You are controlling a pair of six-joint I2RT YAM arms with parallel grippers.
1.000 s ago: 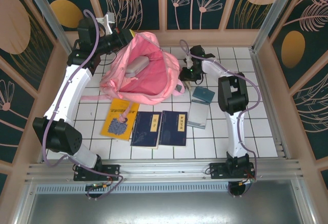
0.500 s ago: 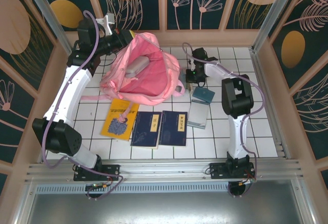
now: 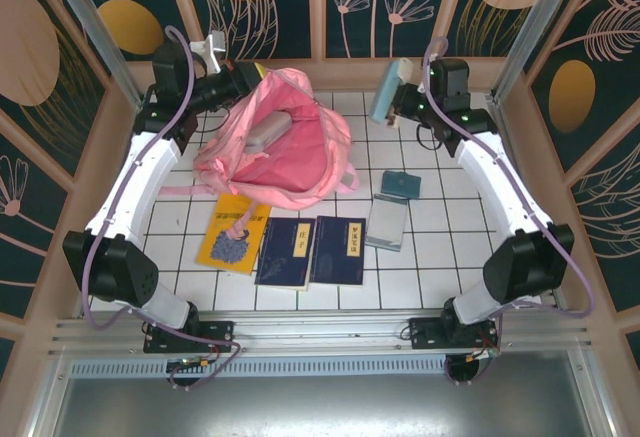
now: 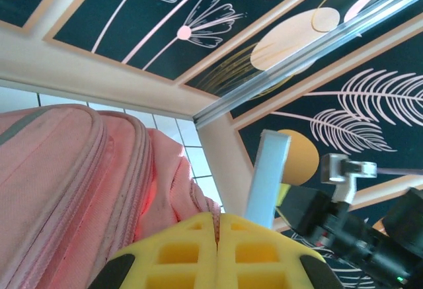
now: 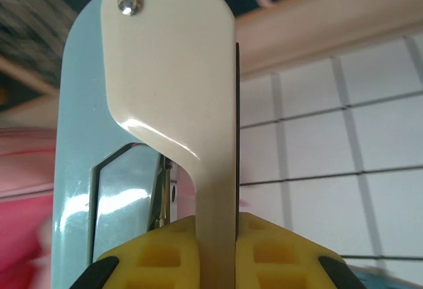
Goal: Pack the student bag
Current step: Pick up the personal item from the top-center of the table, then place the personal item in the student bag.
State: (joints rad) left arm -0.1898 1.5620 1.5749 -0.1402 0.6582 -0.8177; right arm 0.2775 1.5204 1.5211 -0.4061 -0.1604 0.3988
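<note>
The big pink student bag [image 3: 275, 147] lies on the white tiled counter [image 3: 470, 247], at the back and to the left. Its mouth is wide open and faces up. A grey thing [image 3: 265, 129] sits inside it.

The left fingers [image 3: 243, 79] are at the top back edge of the bag. From the left wrist you can see the two yellow left fingers [image 4: 178, 252] pressed tight together with no gap. The pink cloth [image 4: 79, 170] runs right up to them, so they seem to be pinching the bag's edge and holding it up.

The right fingers [image 3: 405, 102] are up in the air near the back wall, to the right of the bag and apart from it. They are closed on a flat pale blue case [image 3: 389, 89], which stands almost upright. From the right wrist, the case [image 5: 79, 170] sits squeezed between the yellow right fingers [image 5: 165, 256]. The left wrist view also shows the case [image 4: 268, 170] standing tall past the bag.

In front of the bag, a yellow book [image 3: 232, 232] lies next to two dark blue books [image 3: 287, 252] [image 3: 338, 250] set side by side. To the right of them is a grey book [image 3: 386, 223], and a small teal book [image 3: 398, 185] lies just behind it.
</note>
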